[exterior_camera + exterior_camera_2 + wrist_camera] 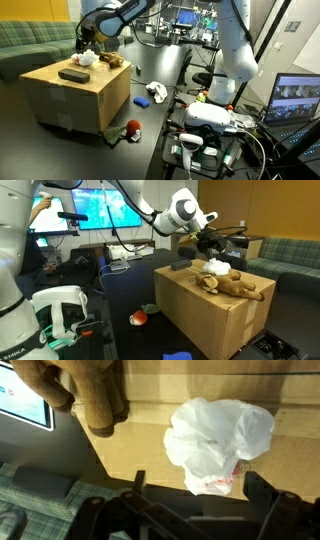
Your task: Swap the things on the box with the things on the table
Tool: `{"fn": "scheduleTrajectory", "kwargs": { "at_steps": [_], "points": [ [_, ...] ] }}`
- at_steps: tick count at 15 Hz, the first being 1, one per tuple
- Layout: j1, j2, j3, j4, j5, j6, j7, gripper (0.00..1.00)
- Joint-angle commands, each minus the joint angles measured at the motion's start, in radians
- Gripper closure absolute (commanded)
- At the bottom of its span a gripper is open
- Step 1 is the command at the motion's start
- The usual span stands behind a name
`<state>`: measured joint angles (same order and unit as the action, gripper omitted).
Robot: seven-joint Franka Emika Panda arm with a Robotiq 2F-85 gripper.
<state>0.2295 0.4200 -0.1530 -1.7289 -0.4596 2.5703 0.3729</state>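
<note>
Green striped couch at back; bright screen; laptop on cluttered desk

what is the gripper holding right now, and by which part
Nothing is held. In the wrist view the gripper has its jaws wide apart over the white crumpled bag, which lies loose on the box top.

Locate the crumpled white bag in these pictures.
In an exterior view, the crumpled white bag lies on top of the box, close beside the brown plush toy.
</note>
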Motion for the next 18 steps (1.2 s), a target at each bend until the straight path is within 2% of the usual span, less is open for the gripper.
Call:
{"fn": "scheduleTrajectory", "kwargs": {
  "at_steps": [1, 7, 12, 18],
  "points": [
    [0.018, -0.073, 0.016, -0.048, -0.010, -0.004, 0.030, 0.00],
    [0.034, -0.125, 0.113, -0.143, 0.034, 0.020, 0.012, 0.00],
    [0.033, -0.122, 0.201, -0.211, 0.132, 0.035, -0.035, 0.00],
    [0.035, -0.086, 0.244, -0.229, 0.193, 0.053, -0.079, 0.00]
  ]
}}
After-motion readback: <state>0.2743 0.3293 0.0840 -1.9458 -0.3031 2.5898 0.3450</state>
